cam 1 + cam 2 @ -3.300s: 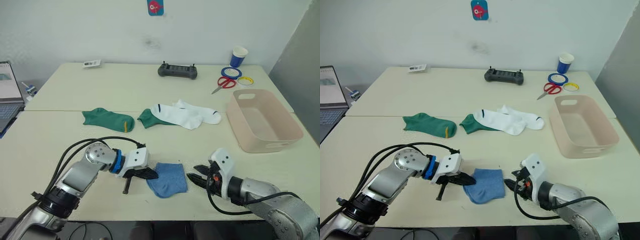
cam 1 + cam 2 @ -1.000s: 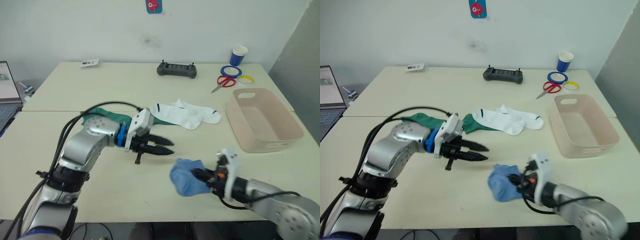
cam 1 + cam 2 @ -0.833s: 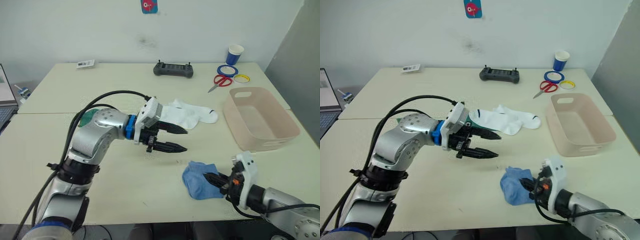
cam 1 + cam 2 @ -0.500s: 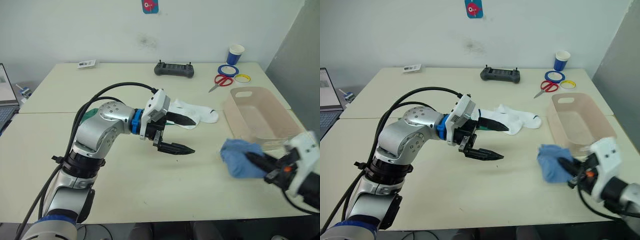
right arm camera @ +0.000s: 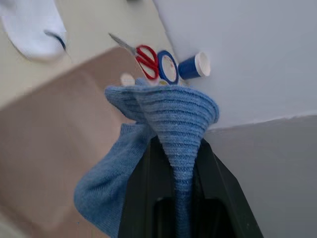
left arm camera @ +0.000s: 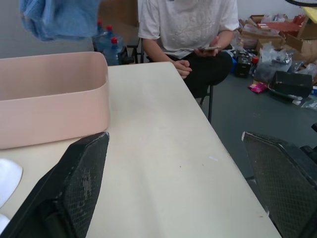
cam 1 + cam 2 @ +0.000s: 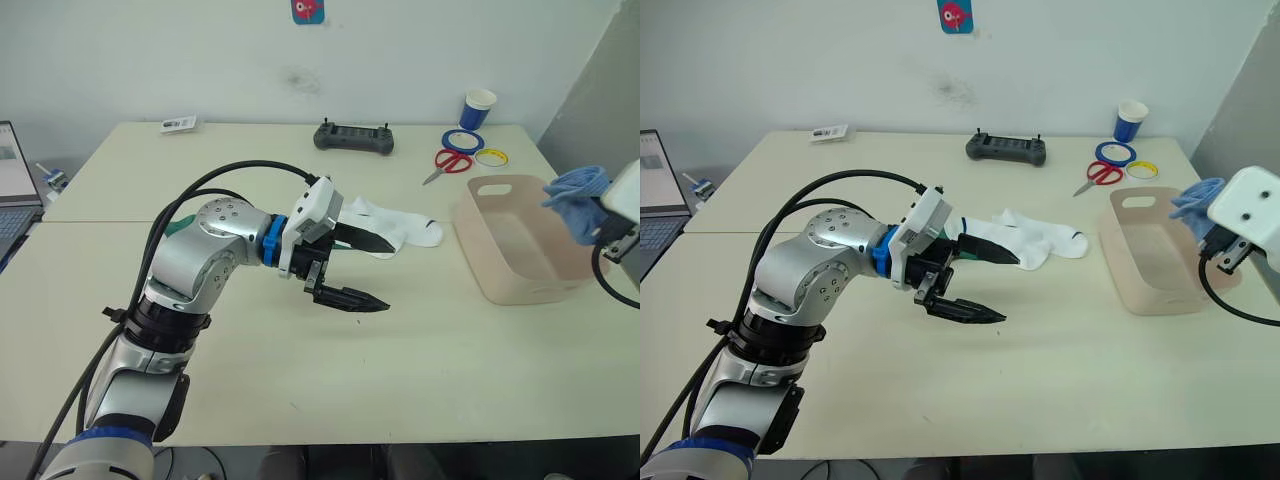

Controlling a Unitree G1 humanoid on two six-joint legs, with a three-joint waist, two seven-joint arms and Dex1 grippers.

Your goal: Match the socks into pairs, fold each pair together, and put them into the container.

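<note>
My right gripper (image 5: 173,163) pinches the light blue socks (image 5: 148,148) above the container (image 7: 520,250). My left gripper (image 7: 355,270), fingers spread, hovers mid-table (image 7: 300,380).

The container (image 7: 520,285) stands near the right edge of the table (image 7: 420,360). The socks (image 7: 395,225) lie in the middle, left of it. The controller (image 7: 354,139), scissors (image 7: 445,165) and cup (image 7: 477,110) are along the far edge.
</note>
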